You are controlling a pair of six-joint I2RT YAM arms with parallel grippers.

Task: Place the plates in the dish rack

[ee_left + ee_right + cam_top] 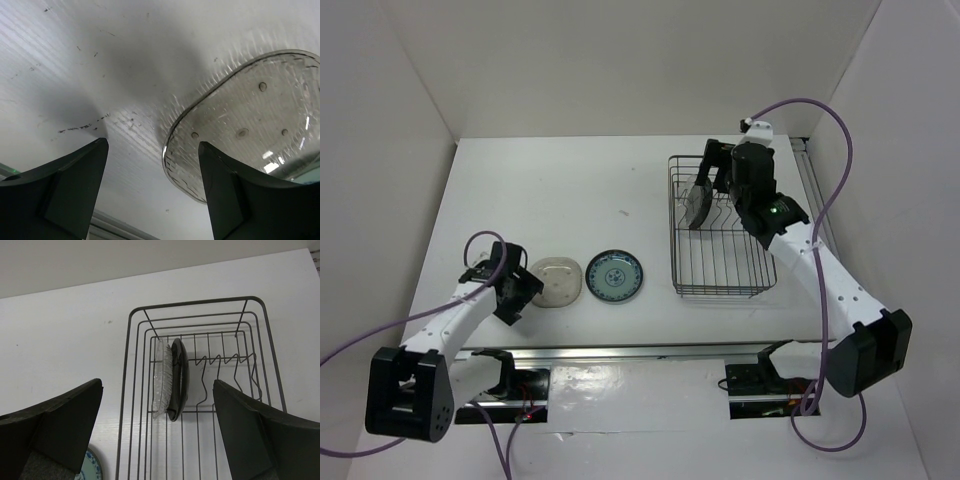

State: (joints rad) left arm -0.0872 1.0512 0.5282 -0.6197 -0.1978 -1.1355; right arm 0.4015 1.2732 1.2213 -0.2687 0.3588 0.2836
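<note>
The dish rack (718, 293) sits on the white table (570, 180), right side; right gripper (157, 390) hangs above it, fingers wide, empty. Inside, clear plate (161, 371) and glossy black plate (179, 375) stand on edge, side by side between tines (220, 362). Flat beside left gripper (152, 145), fingers wide and empty, lie beige plate (557, 281) and blue-patterned plate (614, 276)

Metal-wire dish rack (197, 302) — glossy black plate (179, 380), ribbed clear plate (162, 382).

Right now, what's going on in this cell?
Two arms are loading plates into the dish rack. The clear plate and black plate stand upright in it, with the right gripper open above them. The beige plate and blue-and-white plate lie on the table; the open left gripper is at the beige plate's edge.
</note>
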